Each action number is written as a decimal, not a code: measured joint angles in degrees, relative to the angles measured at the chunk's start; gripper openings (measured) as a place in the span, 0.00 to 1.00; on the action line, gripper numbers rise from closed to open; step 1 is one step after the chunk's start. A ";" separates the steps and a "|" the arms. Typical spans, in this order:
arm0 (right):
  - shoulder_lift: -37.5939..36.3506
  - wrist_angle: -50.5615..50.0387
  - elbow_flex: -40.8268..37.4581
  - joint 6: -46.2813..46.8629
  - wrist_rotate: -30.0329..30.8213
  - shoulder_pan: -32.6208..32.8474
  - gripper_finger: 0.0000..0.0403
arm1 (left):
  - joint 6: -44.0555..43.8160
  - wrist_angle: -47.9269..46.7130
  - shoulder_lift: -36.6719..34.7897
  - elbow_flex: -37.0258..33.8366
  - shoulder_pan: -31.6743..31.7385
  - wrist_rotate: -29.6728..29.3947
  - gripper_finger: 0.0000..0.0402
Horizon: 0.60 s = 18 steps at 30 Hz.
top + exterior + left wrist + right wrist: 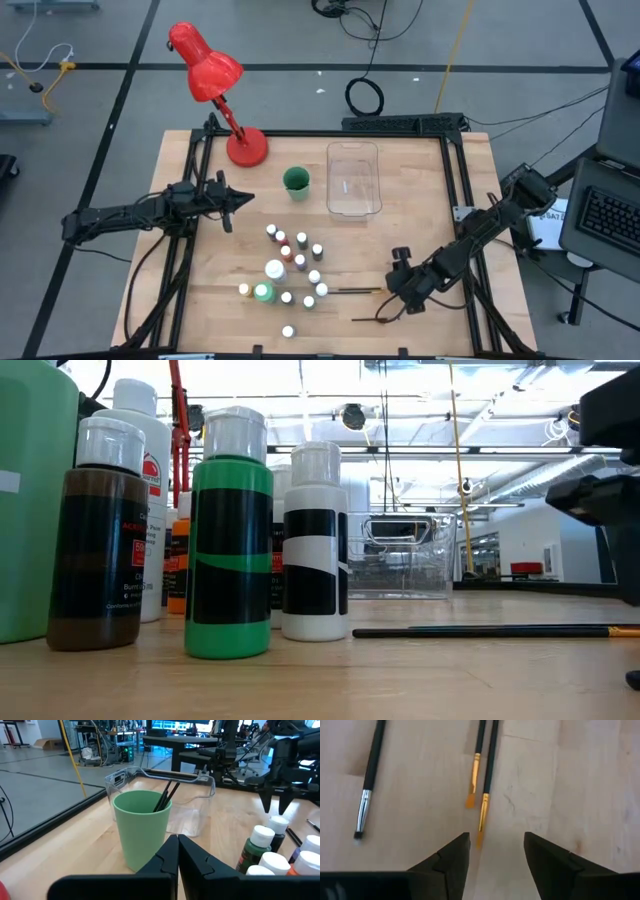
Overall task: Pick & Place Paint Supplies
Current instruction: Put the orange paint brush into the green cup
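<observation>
Right gripper: fingers parted, empty, poised low over the brushes. Brushes: three, lying flat on the table just ahead of the fingertips, long axes parallel, bristle ends toward the gripper. Left gripper: closed, empty, facing the green cup. Bottle: label partly legible, "Burnt".

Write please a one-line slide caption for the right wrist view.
Open right gripper above three dark-handled brushes lying on the wooden table.
</observation>
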 joint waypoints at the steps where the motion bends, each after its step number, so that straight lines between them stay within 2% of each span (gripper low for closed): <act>1: 0.00 0.62 -0.27 -0.63 0.00 0.00 0.44 | -0.02 -0.02 0.00 0.00 0.00 0.00 0.04; 13: 4.39 4.06 -0.40 -0.69 0.05 -0.44 0.40 | -0.17 -0.42 0.00 -0.02 0.00 0.00 0.05; 18: 5.33 4.05 -0.33 0.11 0.08 -0.79 0.32 | -0.28 -0.50 0.00 -0.02 0.00 0.00 0.05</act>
